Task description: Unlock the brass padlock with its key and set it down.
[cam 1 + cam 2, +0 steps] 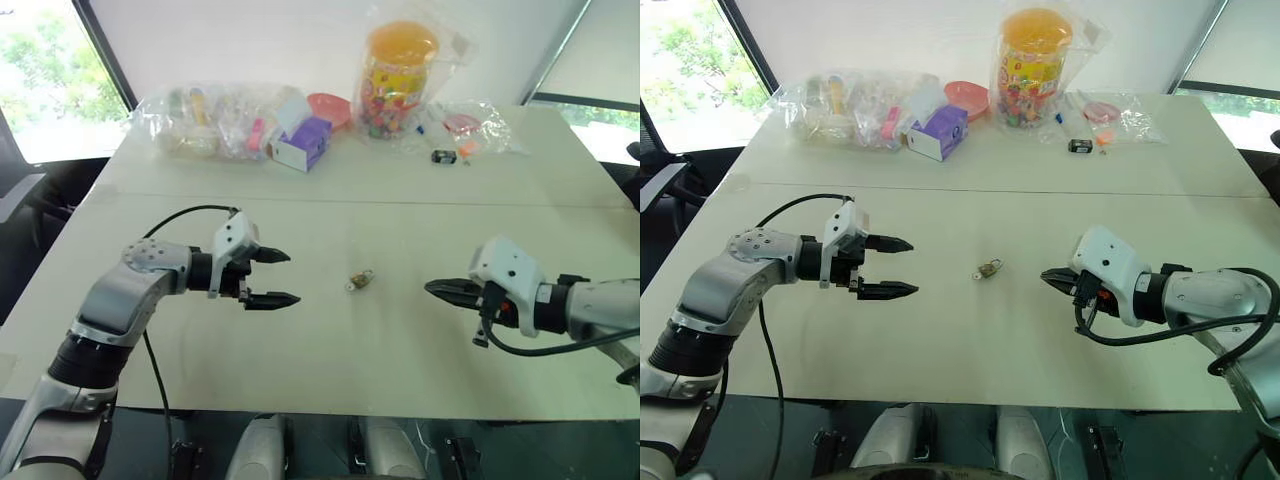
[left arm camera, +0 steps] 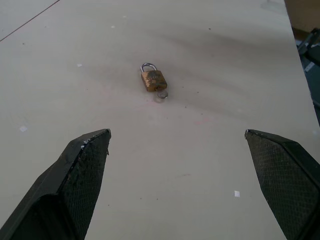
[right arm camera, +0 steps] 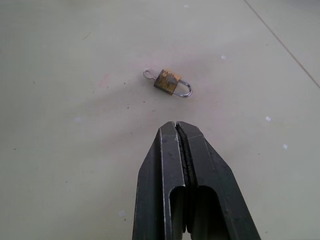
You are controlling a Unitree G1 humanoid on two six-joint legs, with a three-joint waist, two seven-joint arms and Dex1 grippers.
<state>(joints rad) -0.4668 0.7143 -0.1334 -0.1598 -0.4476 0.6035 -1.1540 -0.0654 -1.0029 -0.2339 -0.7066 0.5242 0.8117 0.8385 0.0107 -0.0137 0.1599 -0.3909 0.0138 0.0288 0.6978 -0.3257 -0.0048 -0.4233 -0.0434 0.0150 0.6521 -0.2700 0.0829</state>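
From the head camera, the padlock (image 1: 360, 281) is lying on the table (image 1: 400, 350) about midway between the two grippers, touched by neither. The left gripper (image 1: 271, 277) hangs to its left with the jaws spread wide, the right gripper (image 1: 440, 290) to its right with the fingers pressed together. At the far edge there's a pile of plastic bags (image 1: 215, 120), a purple-and-white box (image 1: 303, 143), a pink bowl (image 1: 330, 108), a bagged jar with an orange lid (image 1: 398, 75) and a small black object (image 1: 443, 156). From up here the lock is just a tiny brassy speck, can't make out any detail.

The other eye gives the same layout, nothing extra, and the lock (image 1: 989, 268) is no clearer.

The left wrist view is where you actually see it: a scuffed yellow-brass body lying flat with a thin silvery shackle (image 2: 148, 66) at one end and a small metal ring (image 2: 161, 94) sticking out of the other. That could be the key's bow, hard to say. Both fingers (image 2: 80, 170) are cut off at the frame edge.

The right wrist view shows the lock (image 3: 168, 81) from the opposite side, beyond the closed fingertips (image 3: 175, 135), with the shackle (image 3: 185, 90) looking seated in the body. Can't tell if it's locked.
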